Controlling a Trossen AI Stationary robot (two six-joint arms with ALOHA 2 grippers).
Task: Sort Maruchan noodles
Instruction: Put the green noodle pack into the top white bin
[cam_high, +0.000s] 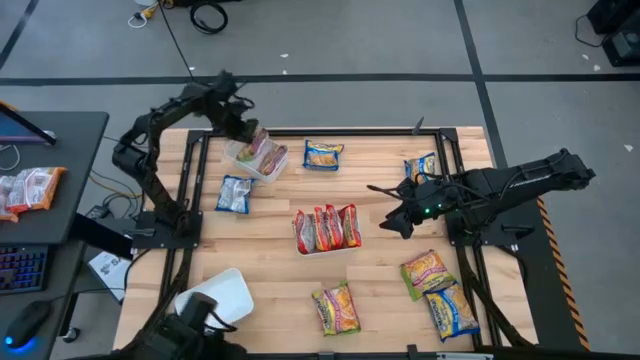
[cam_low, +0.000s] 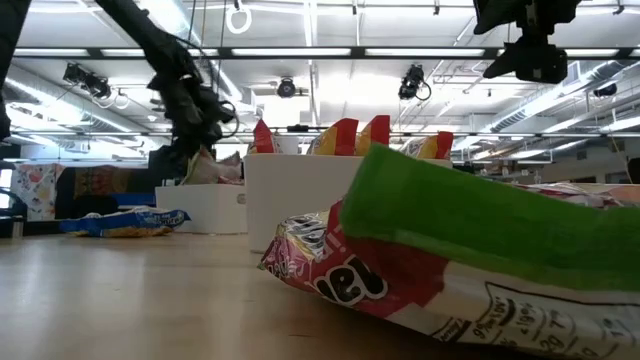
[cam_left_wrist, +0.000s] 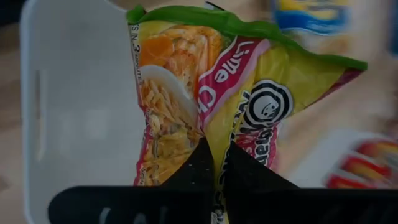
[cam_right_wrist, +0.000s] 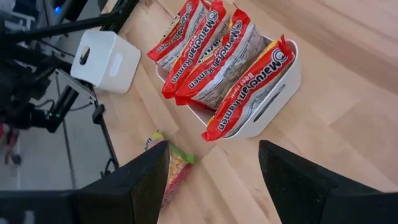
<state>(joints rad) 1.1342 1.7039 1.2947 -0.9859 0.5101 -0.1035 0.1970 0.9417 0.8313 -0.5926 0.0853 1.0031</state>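
at the far left of the table, over a white tray (cam_high: 243, 160): my left gripper (cam_left_wrist: 216, 163), fingers pinched tight on a green-edged lime chili packet (cam_left_wrist: 211, 81), held upright in that tray. centre tray (cam_right_wrist: 273, 93): four red maruchan ramen packets (cam_right_wrist: 214, 56) standing on edge. my right gripper (cam_right_wrist: 211, 177): jaws apart, holding nothing, hovering just right of the centre tray. loose on the wood: blue-and-yellow packet (cam_high: 235, 194) near the left tray, yellow-orange packets (cam_high: 430, 272) at the near right.

A tray (cam_high: 252, 164) with a packet (cam_high: 262, 148) in it sits far left, another packet (cam_high: 235, 194) just near of it. The centre tray (cam_high: 325, 247) holds four packets (cam_high: 327, 227); loose packets (cam_high: 436, 290) lie near right.
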